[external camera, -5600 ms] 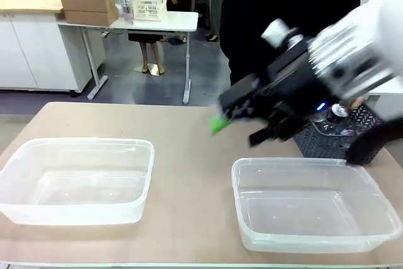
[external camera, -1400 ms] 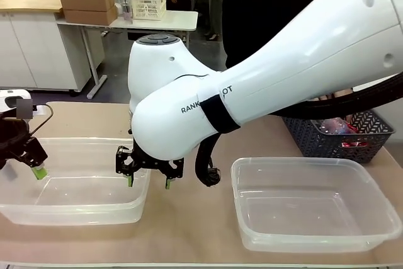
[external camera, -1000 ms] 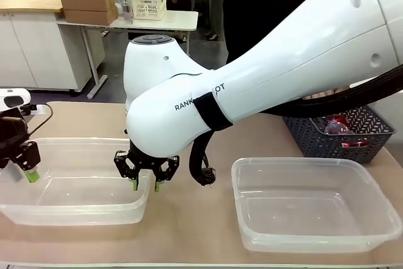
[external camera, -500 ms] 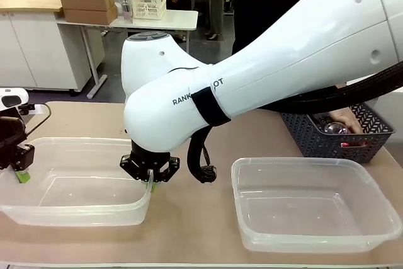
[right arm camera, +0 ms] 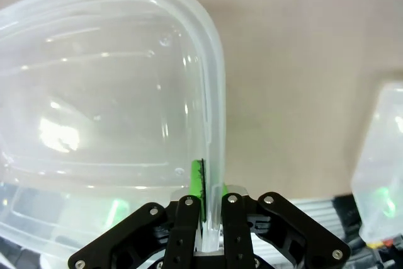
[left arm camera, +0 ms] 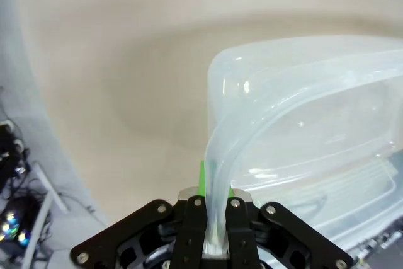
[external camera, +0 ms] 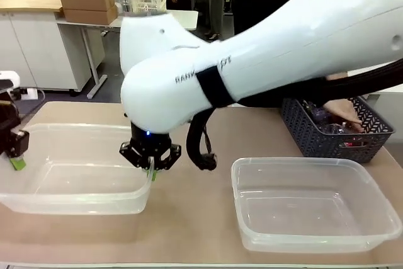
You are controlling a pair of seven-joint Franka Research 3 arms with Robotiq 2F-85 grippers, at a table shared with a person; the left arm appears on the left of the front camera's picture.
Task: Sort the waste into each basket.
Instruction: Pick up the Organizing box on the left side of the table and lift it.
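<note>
Left basket (external camera: 82, 128): clear plastic, rounded corners, left side of table (external camera: 189, 218), gripped at both short ends.
Left gripper (external camera: 16, 159): pinching left rim; wrist view shows the rim between pads (left arm camera: 202, 181).
Right gripper (external camera: 151, 167): pinching right rim; bare table beside.
Right basket (external camera: 315, 244): flat on table, well apart.
Grey bin (external camera: 315, 140): woven pattern, far right; holds waste (external camera: 318, 116), person's hand (external camera: 343, 110) inside.
</note>
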